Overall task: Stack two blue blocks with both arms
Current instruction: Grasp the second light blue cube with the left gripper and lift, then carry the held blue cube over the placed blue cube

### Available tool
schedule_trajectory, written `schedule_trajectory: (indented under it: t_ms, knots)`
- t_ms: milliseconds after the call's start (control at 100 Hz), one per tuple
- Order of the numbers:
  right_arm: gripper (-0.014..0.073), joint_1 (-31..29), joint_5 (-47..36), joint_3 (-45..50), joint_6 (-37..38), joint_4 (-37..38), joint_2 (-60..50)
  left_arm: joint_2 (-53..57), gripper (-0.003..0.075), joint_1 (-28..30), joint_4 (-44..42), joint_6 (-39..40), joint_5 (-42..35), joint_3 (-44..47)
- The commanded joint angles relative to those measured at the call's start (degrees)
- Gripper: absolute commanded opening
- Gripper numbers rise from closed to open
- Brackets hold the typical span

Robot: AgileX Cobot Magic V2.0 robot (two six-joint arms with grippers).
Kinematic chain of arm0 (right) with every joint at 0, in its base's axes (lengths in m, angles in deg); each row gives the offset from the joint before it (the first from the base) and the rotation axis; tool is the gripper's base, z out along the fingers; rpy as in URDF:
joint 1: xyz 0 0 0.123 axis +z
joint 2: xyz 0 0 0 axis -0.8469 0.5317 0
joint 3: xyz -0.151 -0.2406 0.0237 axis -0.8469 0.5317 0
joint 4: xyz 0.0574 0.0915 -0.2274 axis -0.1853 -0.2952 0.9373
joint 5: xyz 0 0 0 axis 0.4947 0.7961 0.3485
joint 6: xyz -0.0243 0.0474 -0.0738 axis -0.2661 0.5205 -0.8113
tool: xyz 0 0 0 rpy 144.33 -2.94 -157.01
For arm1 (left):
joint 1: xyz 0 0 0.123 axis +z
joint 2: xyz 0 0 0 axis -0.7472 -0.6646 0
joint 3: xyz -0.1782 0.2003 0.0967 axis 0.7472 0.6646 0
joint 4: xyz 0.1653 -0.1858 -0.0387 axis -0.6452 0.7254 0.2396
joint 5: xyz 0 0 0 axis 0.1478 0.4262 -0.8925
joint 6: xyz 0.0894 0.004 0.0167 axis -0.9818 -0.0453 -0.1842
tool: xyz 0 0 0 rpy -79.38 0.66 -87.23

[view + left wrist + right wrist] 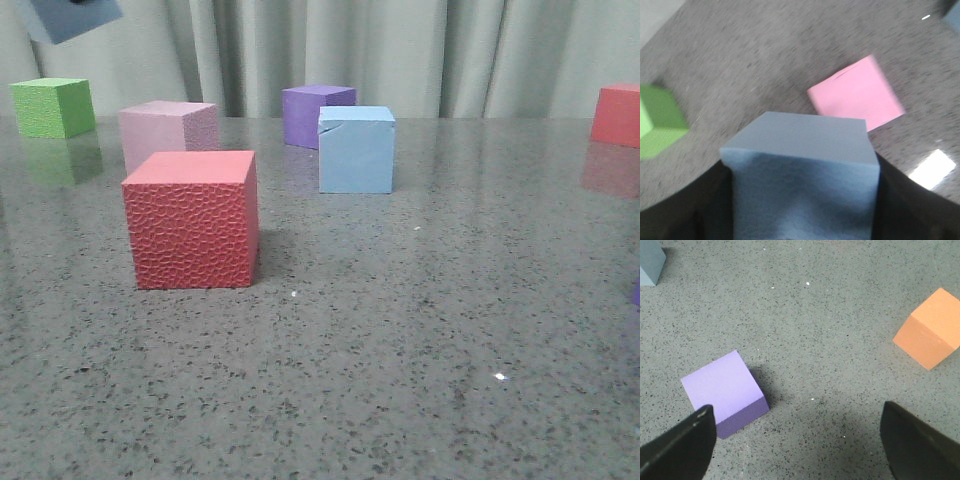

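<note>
One blue block (356,150), with a small crack near a top edge, stands on the table in the middle distance, just in front of a purple cube (317,115). My left gripper (802,210) is shut on the other blue block (802,170), black fingers (685,210) pressed on both its sides. It is held high off the table and shows at the top left corner of the front view (70,18). My right gripper (797,445) is open and empty above bare table, beside a purple cube (722,390). A blue block's corner shows in the right wrist view (649,262).
A textured red cube (192,220) stands front left, with a pink cube (167,132) behind it and a green cube (52,107) far left. Another red cube (617,115) sits far right. An orange cube (930,330) lies near my right gripper.
</note>
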Motion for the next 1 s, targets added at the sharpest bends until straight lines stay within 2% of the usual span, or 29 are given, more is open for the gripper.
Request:
schedule_trajectory:
  t_ms: [0,350,640,770,990]
  knots:
    - [0.0655,-0.07,-3.71,-1.27,-0.44,0.15,0.29,2.44,0.0228,-3.29,1.11,0.52,0.38,-2.51]
    - [0.0655,-0.07,-3.33,-1.27,-0.44,-0.48,0.29,2.44,0.0229,-12.93,0.71,0.52,-8.79,-2.58]
    - [0.0655,-0.07,-3.39,-1.27,-0.44,-1.53,0.29,2.09,0.0229,-15.48,-0.16,0.01,-14.50,-2.72]
    - [0.0655,-0.07,-3.50,-1.27,-0.44,-1.76,0.29,-0.59,0.0231,-15.59,-0.16,-0.08,-13.23,-6.00]
    - [0.0655,-0.07,-3.50,-1.27,-0.44,-1.82,0.29,-8.11,0.0232,-17.34,-0.03,-1.29,-7.56,-17.60]
